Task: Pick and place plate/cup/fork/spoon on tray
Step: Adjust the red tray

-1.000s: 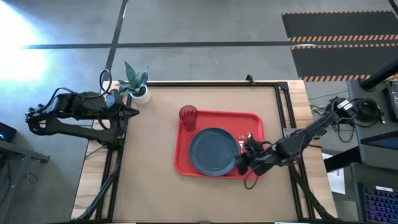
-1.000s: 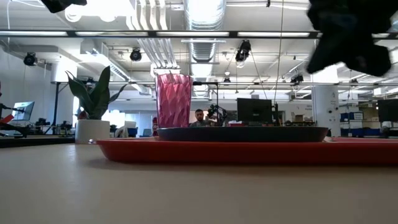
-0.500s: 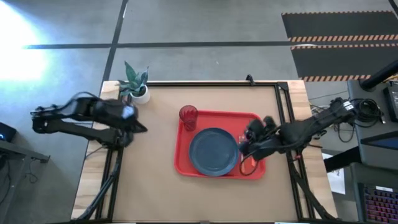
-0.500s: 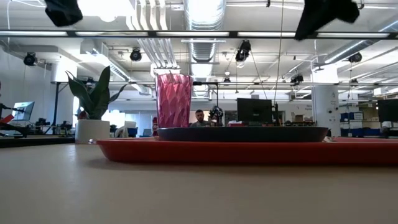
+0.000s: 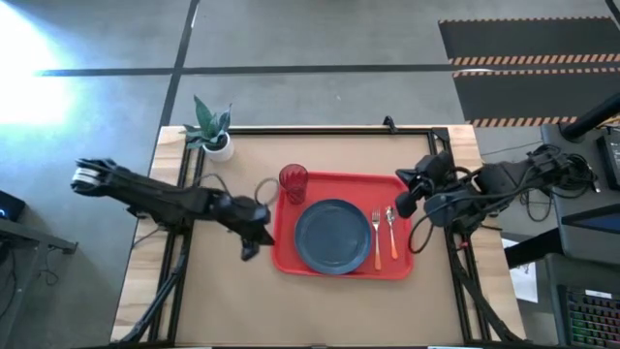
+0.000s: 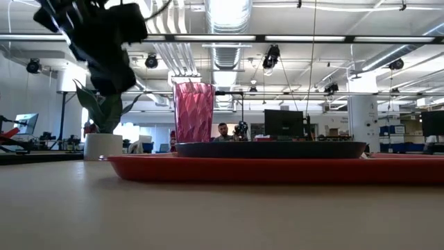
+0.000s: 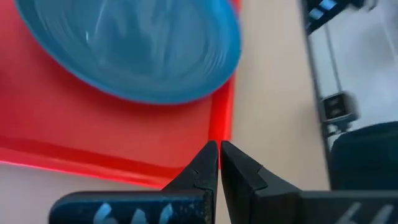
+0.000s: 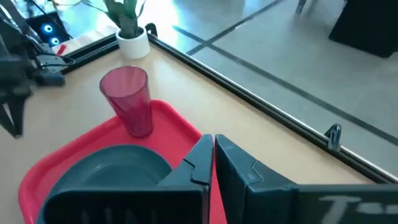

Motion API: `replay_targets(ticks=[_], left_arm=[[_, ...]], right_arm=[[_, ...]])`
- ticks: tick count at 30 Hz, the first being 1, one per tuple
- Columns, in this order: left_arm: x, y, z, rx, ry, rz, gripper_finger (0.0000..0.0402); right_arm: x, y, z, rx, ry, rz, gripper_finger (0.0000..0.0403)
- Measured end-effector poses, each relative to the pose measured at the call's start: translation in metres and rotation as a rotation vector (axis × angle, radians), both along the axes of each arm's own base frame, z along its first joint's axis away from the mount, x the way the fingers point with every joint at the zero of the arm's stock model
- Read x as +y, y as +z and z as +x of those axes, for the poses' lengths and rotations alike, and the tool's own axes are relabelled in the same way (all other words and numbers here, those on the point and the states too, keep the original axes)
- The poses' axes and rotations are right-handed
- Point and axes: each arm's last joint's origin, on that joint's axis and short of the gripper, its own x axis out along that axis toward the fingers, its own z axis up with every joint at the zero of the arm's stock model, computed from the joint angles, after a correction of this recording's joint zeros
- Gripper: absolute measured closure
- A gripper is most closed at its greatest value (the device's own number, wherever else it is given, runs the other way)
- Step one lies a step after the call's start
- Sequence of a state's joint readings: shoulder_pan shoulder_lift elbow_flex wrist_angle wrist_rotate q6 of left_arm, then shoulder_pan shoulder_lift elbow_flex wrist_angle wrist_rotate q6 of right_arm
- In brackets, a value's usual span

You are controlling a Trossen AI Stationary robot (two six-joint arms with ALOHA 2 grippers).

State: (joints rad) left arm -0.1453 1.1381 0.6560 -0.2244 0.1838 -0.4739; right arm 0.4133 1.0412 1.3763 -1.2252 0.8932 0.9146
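The red tray (image 5: 291, 254) lies on the table right of its middle. On it rest the slate-blue plate (image 5: 333, 236), the red cup (image 5: 293, 182) upright at its far left corner, and the fork (image 5: 376, 238) and the spoon (image 5: 391, 233) side by side right of the plate. My left gripper (image 5: 249, 250) hangs shut and empty just off the tray's left edge, high above the table in the low view (image 6: 104, 80). My right gripper (image 5: 400, 206) is shut and empty above the tray's far right corner.
A white pot with a green plant (image 5: 213, 134) stands at the table's far left corner. Bare tabletop lies left of the tray and along the near edge. The table's black frame rails run along the far and right sides (image 5: 441, 155).
My left arm has swung from the table's far left corner, by the plant, across toward the tray's left edge. My right gripper has risen and drawn back from the tray's near right part toward its far right corner. The fork and spoon now lie uncovered on the tray.
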Motion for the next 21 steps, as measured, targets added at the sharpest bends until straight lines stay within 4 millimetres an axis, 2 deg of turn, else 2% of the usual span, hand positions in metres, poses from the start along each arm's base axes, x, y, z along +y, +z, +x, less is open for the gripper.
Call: replay_targets(ticks=[6, 14, 21], left_arm=[[-0.012, -0.037, 0.019, 0.12, -0.018, 0.001, 0.0401], [-0.017, -0.047, 0.039, 0.047, -0.017, -0.004, 0.0402], [-0.016, -0.06, 0.041, 0.095, 0.02, 0.018, 0.0401]], right_arm=[[-0.001, -0.003, -0.002, 0.011, 0.001, -0.004, 0.0394], [0.0, -0.008, 0.0, 0.03, 0.001, -0.011, 0.0394], [-0.001, -0.007, -0.002, 0.029, 0.006, -0.014, 0.0394]])
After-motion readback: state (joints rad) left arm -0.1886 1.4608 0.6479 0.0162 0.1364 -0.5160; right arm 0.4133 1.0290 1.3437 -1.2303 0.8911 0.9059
